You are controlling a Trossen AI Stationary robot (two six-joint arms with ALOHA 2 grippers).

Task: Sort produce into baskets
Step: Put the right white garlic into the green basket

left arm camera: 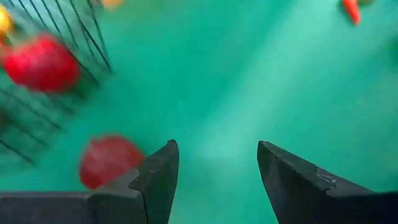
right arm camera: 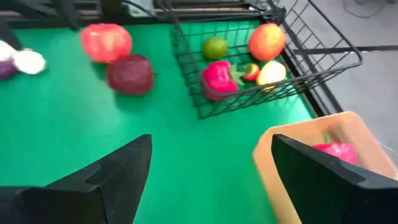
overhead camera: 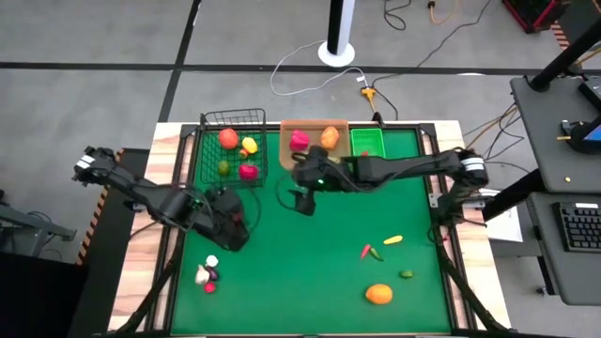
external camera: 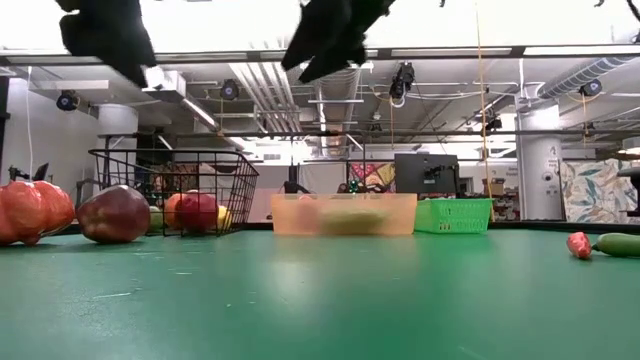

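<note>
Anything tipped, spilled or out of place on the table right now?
Nothing stands out. The wire basket, tan tray and green bin sit upright in a row at the far edge. Loose produce, like the orange fruit, simply awaits sorting on the mat.

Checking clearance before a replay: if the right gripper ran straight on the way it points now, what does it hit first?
Likely bare green mat first: the right gripper is open and empty. Beyond lies the black wire basket; the tan tray sits just beside the line. Depth is unclear.
</note>
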